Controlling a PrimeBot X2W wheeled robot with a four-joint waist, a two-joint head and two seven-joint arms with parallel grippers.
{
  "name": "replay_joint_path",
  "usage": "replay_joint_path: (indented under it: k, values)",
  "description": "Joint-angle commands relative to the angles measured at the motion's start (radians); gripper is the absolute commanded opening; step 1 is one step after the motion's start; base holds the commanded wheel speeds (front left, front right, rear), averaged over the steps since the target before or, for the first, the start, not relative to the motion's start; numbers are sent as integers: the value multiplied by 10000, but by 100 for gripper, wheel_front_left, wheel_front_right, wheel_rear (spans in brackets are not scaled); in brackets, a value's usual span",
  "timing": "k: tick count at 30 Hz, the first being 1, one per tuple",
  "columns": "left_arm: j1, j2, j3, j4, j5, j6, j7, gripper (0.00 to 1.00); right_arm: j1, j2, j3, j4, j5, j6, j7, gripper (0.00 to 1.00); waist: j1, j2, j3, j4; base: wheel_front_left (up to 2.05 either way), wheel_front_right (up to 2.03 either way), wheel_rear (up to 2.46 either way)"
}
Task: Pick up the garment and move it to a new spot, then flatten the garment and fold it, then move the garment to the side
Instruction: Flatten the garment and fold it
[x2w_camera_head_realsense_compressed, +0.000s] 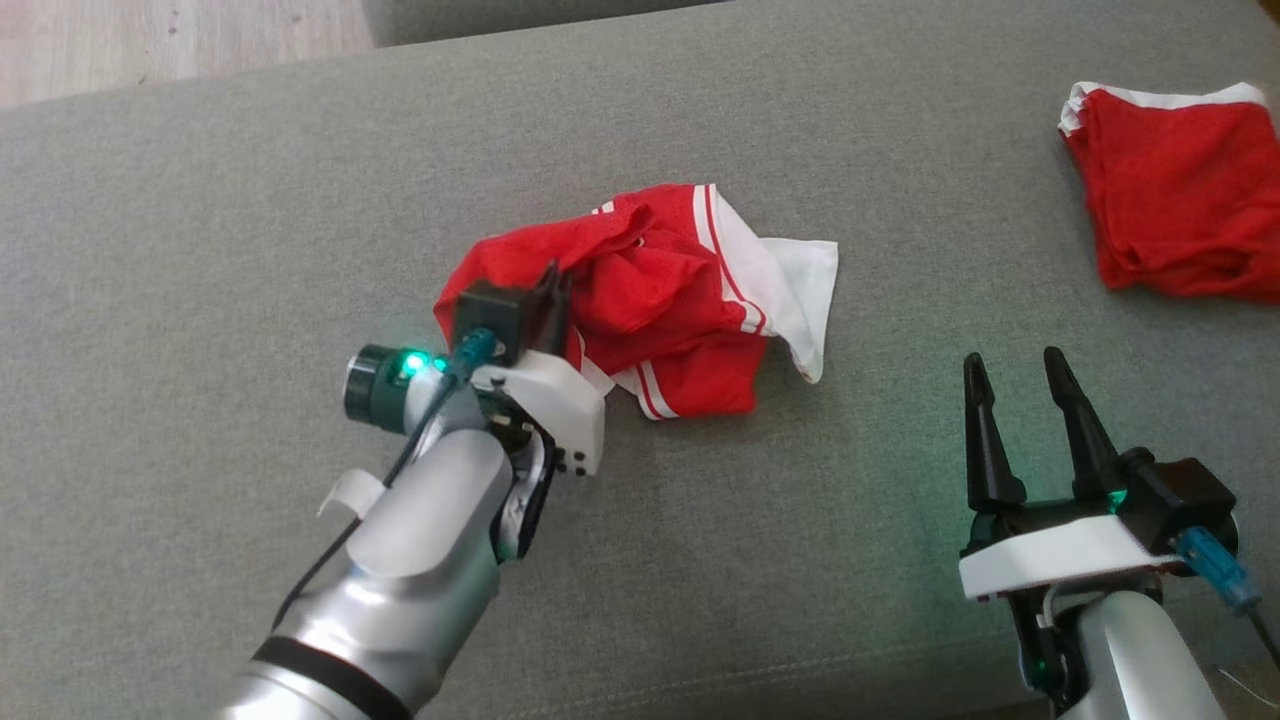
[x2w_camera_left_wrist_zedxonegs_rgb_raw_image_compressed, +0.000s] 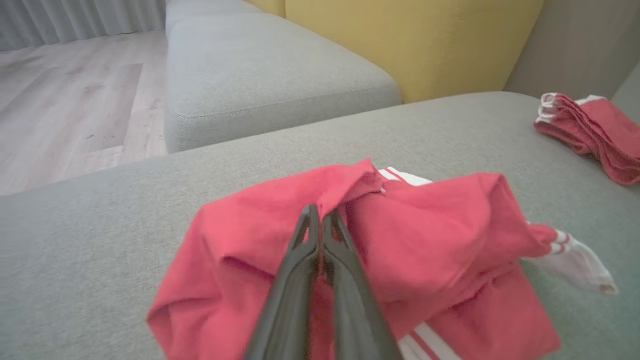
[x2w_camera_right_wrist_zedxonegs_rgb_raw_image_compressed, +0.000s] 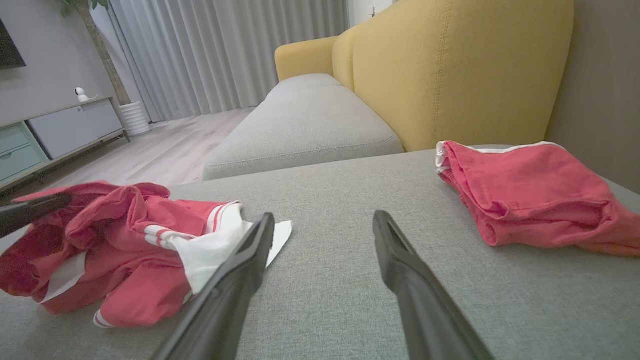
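Head view, left jaws pinching crumpled red garment (x2w_camera_head_realsense_compressed: 660, 300) at centre, right jaws open at 4 o'clock.

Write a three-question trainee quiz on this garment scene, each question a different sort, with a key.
1. Fill in: the folded garment lies to the robot's ____ of the crumpled garment.
2. True or false: the right gripper stands open and holds nothing.
3. The left gripper is shut on: A the crumpled garment; B the folded garment; C nothing.
Key: 1 right; 2 true; 3 A.
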Motion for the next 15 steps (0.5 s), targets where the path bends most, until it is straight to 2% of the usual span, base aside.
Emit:
replay_joint_path:
  k: [1, 5, 10, 15]
  values:
    - [-391, 85, 469, -363, 58, 92, -121, 0, -229, -51, 242, -276, 79, 65, -137, 100, 0, 0, -27, 13, 0, 0, 0]
    - [-266, 222, 1228, -859, 324, 303, -121, 0, -136, -51, 145, -262, 59, 65, -137, 100, 0, 0, -165, 128, 0, 0, 0]
    - [162, 809, 2657, -1754, 614, 600, -121, 0, -23, -51, 68, -301, 39, 65, -137, 100, 0, 0, -348, 407, 0, 0, 0]
    - [978, 1308, 3868, -2319, 764, 624, -121, 0, 89, -51, 58, -330, 54, 65, -137, 100, 0, 0, -459, 705, 0, 0, 0]
